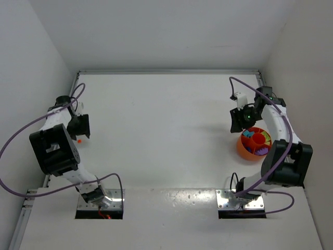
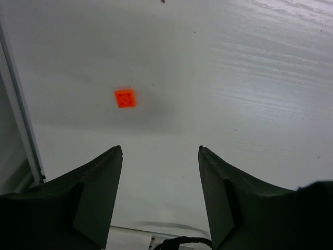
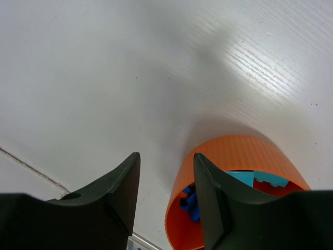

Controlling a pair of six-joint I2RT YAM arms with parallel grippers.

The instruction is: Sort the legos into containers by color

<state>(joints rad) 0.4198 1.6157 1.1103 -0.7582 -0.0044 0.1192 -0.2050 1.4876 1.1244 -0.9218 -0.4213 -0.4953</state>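
Observation:
One small orange lego lies alone on the white table, ahead of my left gripper and a little to its left. That gripper is open and holds nothing. From above, the same lego sits just below the left gripper. The round orange bowl with its containers holds teal, yellow-green, purple and blue bricks. My right gripper hovers open and empty at the bowl's edge, with blue legos and a teal one visible inside. Seen overhead, the right gripper is just beyond the bowl.
A metal rail runs along the table's left edge near the left gripper. White walls close in the table at the back and both sides. Purple cables loop off both arms.

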